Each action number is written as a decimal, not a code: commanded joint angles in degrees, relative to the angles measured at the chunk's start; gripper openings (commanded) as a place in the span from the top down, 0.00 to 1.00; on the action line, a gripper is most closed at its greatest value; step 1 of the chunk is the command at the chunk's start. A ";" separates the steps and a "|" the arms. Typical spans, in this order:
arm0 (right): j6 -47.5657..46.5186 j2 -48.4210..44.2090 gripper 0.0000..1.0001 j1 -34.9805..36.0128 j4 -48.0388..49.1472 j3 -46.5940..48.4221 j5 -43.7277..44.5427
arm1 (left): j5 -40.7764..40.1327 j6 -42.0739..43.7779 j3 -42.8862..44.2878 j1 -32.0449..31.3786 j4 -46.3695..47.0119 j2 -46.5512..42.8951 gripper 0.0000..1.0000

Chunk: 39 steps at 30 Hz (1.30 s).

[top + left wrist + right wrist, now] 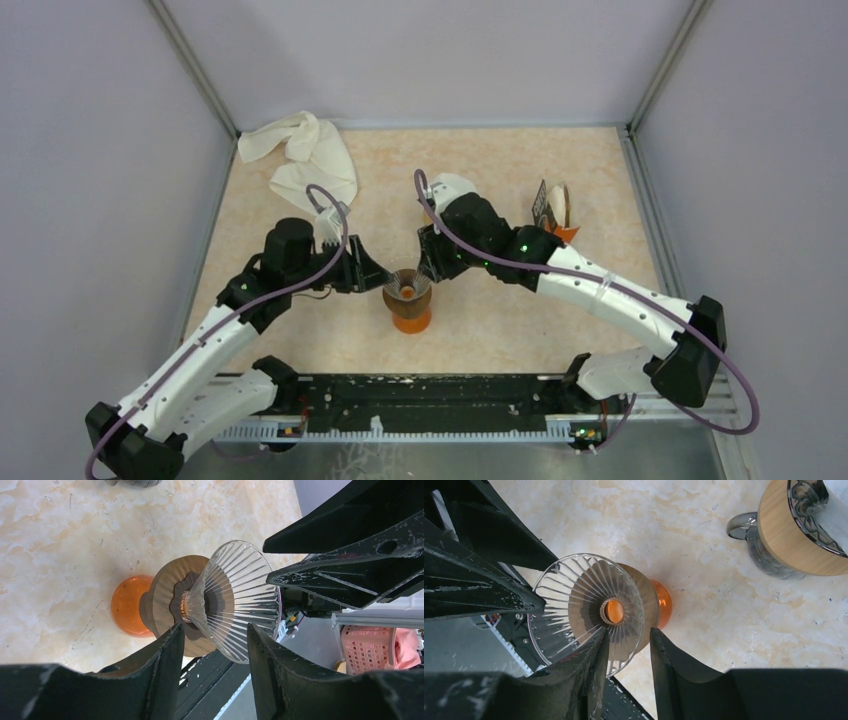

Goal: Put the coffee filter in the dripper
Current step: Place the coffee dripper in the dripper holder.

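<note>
The dripper [408, 289] is a clear ribbed glass cone on a wooden collar and an orange base, standing mid-table; it is empty inside. It also shows in the left wrist view [235, 597] and the right wrist view [584, 600]. My left gripper [378, 280] is open and empty at the dripper's left side, its fingers either side of the cone's edge [214, 630]. My right gripper [432, 270] is open and empty at the dripper's right rim, the rim between its fingers [628, 632]. White coffee filters [838, 500] sit in a wood-banded holder [553, 208] at the back middle.
A crumpled white cloth [305, 155] lies at the back left. The holder has a clear glass handle [740, 527]. Grey walls close in the table on three sides. A black rail [430, 395] runs along the near edge between the arm bases.
</note>
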 commanded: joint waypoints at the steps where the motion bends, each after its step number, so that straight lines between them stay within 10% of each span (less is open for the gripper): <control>1: 1.01 0.23 0.66 -0.50 3.50 -0.11 -1.75 | -0.67 -0.19 -0.37 -0.96 1.58 0.16 0.46; 22: 1.02 2.78 0.91 -0.53 2.44 -0.89 -2.76 | -2.42 -0.11 -1.21 -4.17 1.50 2.77 0.81; 39: 2.09 9.78 1.00 -0.47 -2.23 -0.38 -2.57 | -4.45 0.72 1.70 -6.36 -1.89 4.79 0.84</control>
